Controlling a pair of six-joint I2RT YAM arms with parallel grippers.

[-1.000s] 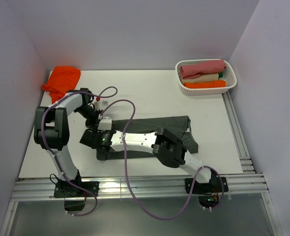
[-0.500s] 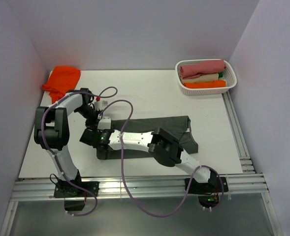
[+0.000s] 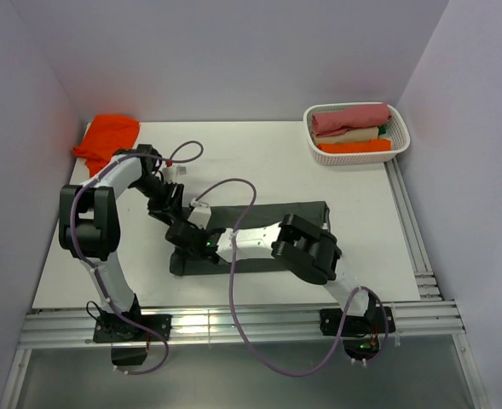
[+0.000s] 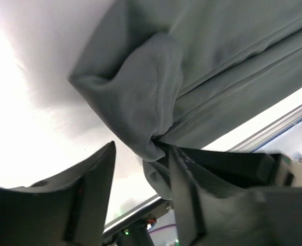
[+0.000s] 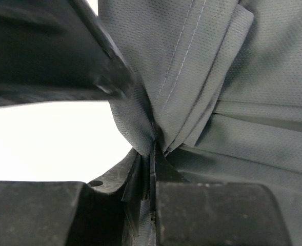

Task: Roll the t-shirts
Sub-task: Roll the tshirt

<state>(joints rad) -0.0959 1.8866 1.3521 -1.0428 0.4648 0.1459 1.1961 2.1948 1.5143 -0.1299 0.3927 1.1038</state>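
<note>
Overhead: the dark grey t-shirt lay on the white desk, folded into a long narrow strip. It ran left to right across the middle, nearer the arm bases than the back wall. Its right end lay flat, partly hidden under the right arm's elbow. Its left end was bunched where both arms met.

The right arm stretched leftward along the strip. The right end effector was clenched on the left end of the dark grey t-shirt. The wrist view showed several layers of cloth, one with a stitched hem, drawn down into the thin seam between the closed fingers.

The left arm curved in from the left side to the same end of the strip. The left end effector was released: its fingers stood apart, with bare desk showing in the gap. A rounded fold of grey cloth sat at the fingertips, touching the inner side of one finger and not pinched.

The two end effectors were just beside each other, and from overhead their tips could not be told apart.

The orange t-shirt lay crumpled in the far-left corner of the desk, against the wall and apart from both end effectors.

The white basket stood in the far-right corner. It held a pink roll, a cream roll and an orange roll side by side, with a sliver of green at the right end.

Purple cables looped over both arms.
</note>
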